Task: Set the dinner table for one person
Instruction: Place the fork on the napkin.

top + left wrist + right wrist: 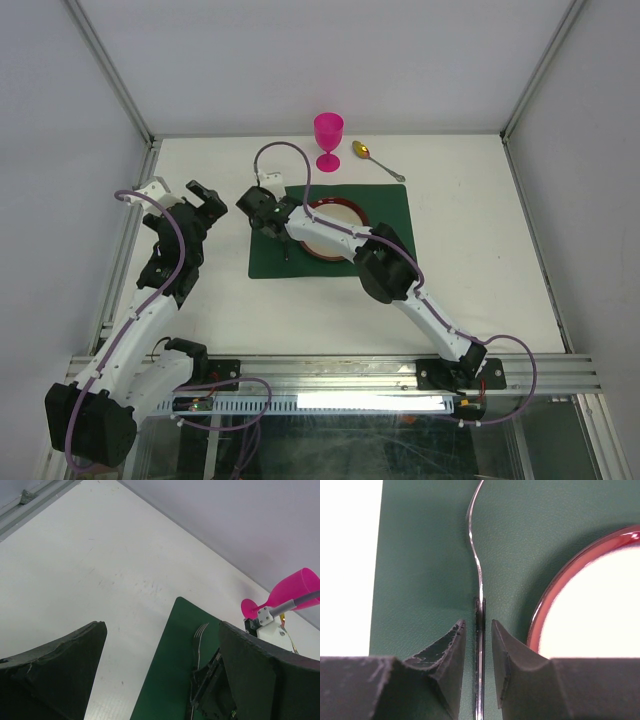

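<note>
— Right gripper (478, 625)?
— Parted only a crack, straddling the fork (479, 580) handle, thin gaps either side. Fork flat on the green placemat (420, 555), plate (600, 605) rim just beside.
— Left gripper (161, 630)?
— Spread wide, holding nothing.
— And the table (75, 555)?
— Beneath both grippers, bare white under the left one.

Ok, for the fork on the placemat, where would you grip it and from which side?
Probably the straight handle of the fork, from straight above. It lies flat and thin on the green placemat, with the plate close on one side, so straddle its narrow width.
</note>
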